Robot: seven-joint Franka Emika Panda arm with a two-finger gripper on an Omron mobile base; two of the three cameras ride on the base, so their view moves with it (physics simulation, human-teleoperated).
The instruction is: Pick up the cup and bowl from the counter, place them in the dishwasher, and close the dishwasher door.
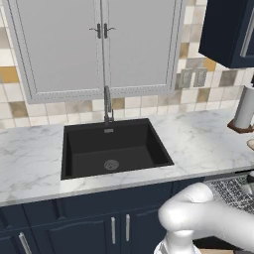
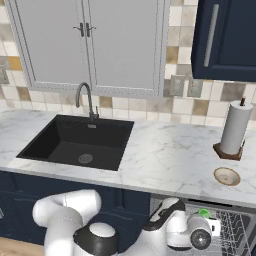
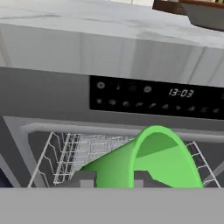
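Observation:
The bright green cup [image 3: 144, 162] lies tilted between my fingertips, its open mouth facing back toward the hand. My gripper [image 3: 111, 178] is shut on it just above the dishwasher's [image 3: 153, 97] silver wire rack [image 3: 74, 153]. From the right base view, the cup [image 2: 203, 213] peeks out as a green sliver over my hand, above the rack [image 2: 232, 230]. The cream bowl [image 2: 226, 176] sits upright on the marble counter [image 2: 165, 155] near its front edge. In the left base view the bowl [image 1: 251, 144] is a sliver at the right border. The dishwasher door is out of view.
A paper-towel roll [image 2: 235, 129] on a wooden base stands behind the bowl. The black sink [image 2: 77, 142] with its faucet [image 2: 86, 97] lies to the left. Navy cabinets [image 1: 74, 228] run under the counter. An upper navy cabinet [image 2: 225, 37] hangs at right.

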